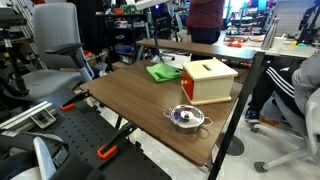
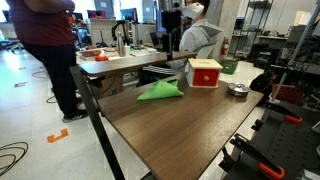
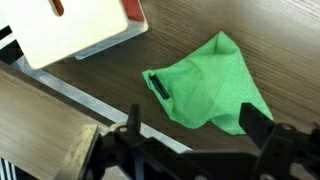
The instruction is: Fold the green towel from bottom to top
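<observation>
The green towel (image 3: 205, 85) lies bunched into a rough triangle on the brown wooden table (image 1: 130, 100), near its far edge. It shows in both exterior views (image 1: 164, 72) (image 2: 160, 92). My gripper (image 3: 197, 125) hangs above the towel, open and empty, with its two dark fingers on either side of the towel's near corner in the wrist view. In the exterior views the gripper (image 1: 158, 45) (image 2: 172, 30) is well above the towel and not touching it.
A wooden box with a red side (image 1: 209, 80) (image 2: 205, 72) (image 3: 70, 30) stands next to the towel. A small metal pot (image 1: 186, 118) (image 2: 237, 90) sits further along the table. Chairs, desks and people surround the table.
</observation>
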### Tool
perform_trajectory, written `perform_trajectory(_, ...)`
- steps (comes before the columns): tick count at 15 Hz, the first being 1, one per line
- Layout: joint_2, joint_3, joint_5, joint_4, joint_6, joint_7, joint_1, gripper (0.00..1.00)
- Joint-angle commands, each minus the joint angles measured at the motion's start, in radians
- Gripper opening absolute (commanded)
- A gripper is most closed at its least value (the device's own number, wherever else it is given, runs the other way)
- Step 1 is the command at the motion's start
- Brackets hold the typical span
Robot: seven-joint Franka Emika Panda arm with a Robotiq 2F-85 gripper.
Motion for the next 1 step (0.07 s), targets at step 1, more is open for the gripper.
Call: perform_trajectory(1,-0.031,0.005,-0.005,-0.046,0.002,0.0,-0.006,1.0)
